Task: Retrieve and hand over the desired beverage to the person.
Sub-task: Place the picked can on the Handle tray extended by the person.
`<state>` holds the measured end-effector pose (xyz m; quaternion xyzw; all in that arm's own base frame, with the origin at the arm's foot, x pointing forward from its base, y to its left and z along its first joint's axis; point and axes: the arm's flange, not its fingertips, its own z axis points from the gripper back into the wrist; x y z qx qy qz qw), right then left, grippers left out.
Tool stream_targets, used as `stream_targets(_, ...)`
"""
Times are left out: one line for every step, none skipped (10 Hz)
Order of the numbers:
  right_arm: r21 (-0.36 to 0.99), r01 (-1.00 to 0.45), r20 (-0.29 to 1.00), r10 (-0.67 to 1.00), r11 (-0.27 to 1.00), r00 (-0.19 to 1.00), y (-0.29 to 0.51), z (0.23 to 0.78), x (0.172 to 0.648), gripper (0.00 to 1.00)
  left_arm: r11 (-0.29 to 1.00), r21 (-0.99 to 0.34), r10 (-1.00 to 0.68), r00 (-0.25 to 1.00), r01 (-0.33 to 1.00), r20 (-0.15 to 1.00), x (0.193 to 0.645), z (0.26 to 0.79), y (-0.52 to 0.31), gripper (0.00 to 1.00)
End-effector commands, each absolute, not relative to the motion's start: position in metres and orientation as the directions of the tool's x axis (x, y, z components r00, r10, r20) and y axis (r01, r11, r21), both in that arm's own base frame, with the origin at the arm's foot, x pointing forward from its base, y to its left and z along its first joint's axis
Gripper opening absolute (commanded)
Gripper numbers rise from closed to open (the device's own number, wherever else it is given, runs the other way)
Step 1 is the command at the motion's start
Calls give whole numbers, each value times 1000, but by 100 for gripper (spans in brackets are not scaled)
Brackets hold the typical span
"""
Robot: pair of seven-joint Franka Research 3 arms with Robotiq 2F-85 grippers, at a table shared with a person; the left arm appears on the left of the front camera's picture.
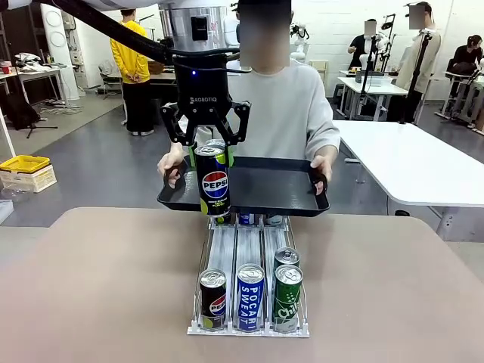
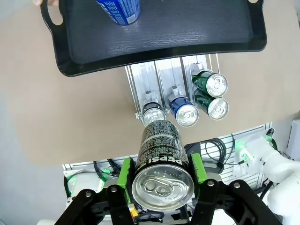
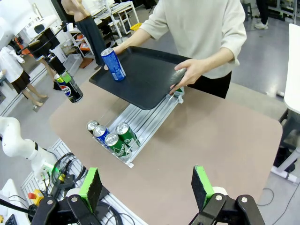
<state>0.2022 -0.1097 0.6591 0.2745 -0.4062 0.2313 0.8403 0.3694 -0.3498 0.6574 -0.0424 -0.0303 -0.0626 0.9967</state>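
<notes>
1. Gripping a black Pepsi can (image 1: 214,181), the left pincer (image 1: 211,144) hangs fingers-down at the near left edge of the tray (image 1: 280,185), green pads clamped on the can's sides near its top.
2. From the left wrist, the can (image 2: 161,164) stands upright, long axis vertical, lid toward the camera, above the desk (image 2: 61,117) and just short of the tray (image 2: 164,33).
3. The right pincer (image 3: 146,183) is open and holds nothing, poised high above the desk's near side, well apart from the tray.
4. The person (image 1: 283,106) holds the tray level at the desk's far edge, one hand (image 1: 171,162) at each end handle.
5. On the tray stands one blue can (image 3: 113,64), upright, near its left end.
6. Below the tray, a three-lane rack (image 1: 249,261) lies on the desk; its near end holds a Pepsi, a blue Pocari Sweat and two green cans, all upright.
</notes>
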Motion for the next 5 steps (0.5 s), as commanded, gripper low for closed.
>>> stream_targets(282, -639, 820, 167, 716, 548, -109, 659, 203, 100, 990, -76, -110, 991, 116, 72, 365, 661, -346, 0)
stream_targets(282, -639, 820, 167, 716, 548, -109, 659, 203, 100, 990, -76, -110, 991, 116, 72, 365, 661, -346, 0)
stream_targets(282, -639, 820, 167, 716, 548, -109, 659, 203, 100, 989, -81, -122, 990, 127, 66, 369, 657, -350, 58)
stream_targets(282, -639, 820, 167, 716, 548, -109, 659, 203, 100, 982, -62, -171, 980, 178, 106, 370, 668, -366, 58)
stream_targets(282, -639, 820, 167, 716, 548, -109, 659, 203, 100, 979, -20, -197, 970, 202, 140, 380, 679, -382, 58)
